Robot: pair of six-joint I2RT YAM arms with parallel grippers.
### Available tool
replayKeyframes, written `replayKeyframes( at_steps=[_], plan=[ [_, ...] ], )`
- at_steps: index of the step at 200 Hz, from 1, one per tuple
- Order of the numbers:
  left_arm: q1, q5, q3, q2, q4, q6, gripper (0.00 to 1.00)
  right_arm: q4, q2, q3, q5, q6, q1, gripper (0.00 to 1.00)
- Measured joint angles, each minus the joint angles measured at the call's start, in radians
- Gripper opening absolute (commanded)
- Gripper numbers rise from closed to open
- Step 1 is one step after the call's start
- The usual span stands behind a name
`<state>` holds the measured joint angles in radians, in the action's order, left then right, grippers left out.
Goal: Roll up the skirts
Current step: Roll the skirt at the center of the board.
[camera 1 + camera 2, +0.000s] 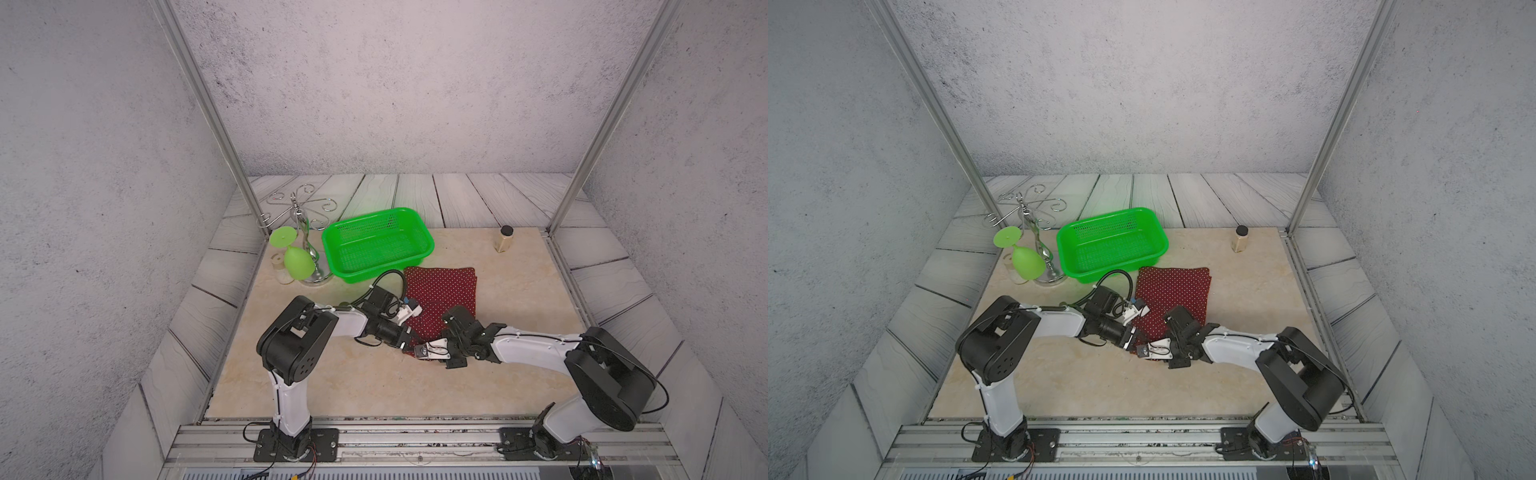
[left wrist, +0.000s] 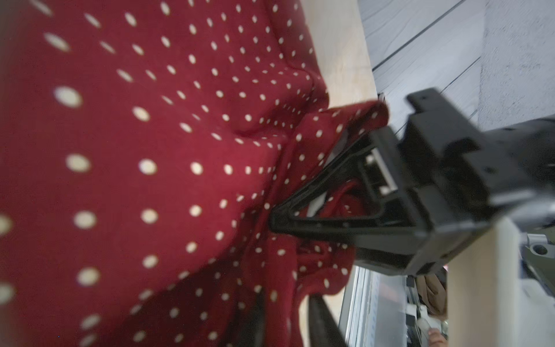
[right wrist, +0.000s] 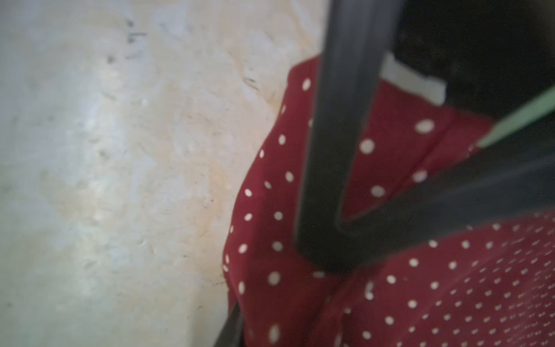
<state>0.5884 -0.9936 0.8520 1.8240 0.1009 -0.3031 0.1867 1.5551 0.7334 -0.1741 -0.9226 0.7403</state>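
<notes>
Skirt, place: the dark red dotted skirt [image 1: 444,291] lies on the beige table [image 1: 519,299], just in front of the green basket [image 1: 374,268]. Whether cloth and basket touch cannot be told.
Skirt, long axis: it is a folded strip running from the basket toward the robot's base, the near end slanting toward the robot's left.
Far end: flat and square-edged, pointing at the basket's near right corner.
Near end: bunched and wrinkled under both grippers, which meet there in both top views.
Left gripper [image 1: 411,341]: its fingers stand apart at the near left corner of the cloth. In the left wrist view a fold lies between them, not clamped.
Right gripper [image 2: 274,223]: its jaws are still a little apart around a gathered fold of the near edge, with creases running to the tip.
Lining: a strip of white lining [image 2: 315,207] shows inside the fold.
Elsewhere: a small bottle [image 1: 504,240] stands well apart at the far right, and a green goblet [image 1: 297,262] hangs left of the basket.
</notes>
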Motion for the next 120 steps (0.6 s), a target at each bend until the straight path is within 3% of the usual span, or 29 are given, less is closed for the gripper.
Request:
replayKeyframes(
  at_steps=[18, 37, 57, 85, 120],
  plan=[
    [-0.079, 0.055, -0.113, -0.145, 0.091, -0.046, 0.53, 0.118, 0.002, 0.058, -0.044, 0.015, -0.026, 0.08],
    [-0.217, 0.175, -0.239, -0.328, 0.188, -0.072, 0.55, 0.303, 0.027, 0.142, -0.175, 0.025, -0.087, 0.12],
    [-0.278, 0.287, -0.352, -0.505, 0.283, -0.006, 0.55, 0.523, 0.133, 0.27, -0.337, 0.034, -0.152, 0.14],
    [-0.203, 0.317, -0.435, -0.616, 0.375, 0.171, 0.56, 0.773, 0.336, 0.437, -0.538, 0.032, -0.219, 0.14],
    [0.034, 0.366, -0.5, -0.667, 0.374, 0.478, 0.6, 0.956, 0.497, 0.511, -0.651, 0.047, -0.259, 0.16]
  ],
)
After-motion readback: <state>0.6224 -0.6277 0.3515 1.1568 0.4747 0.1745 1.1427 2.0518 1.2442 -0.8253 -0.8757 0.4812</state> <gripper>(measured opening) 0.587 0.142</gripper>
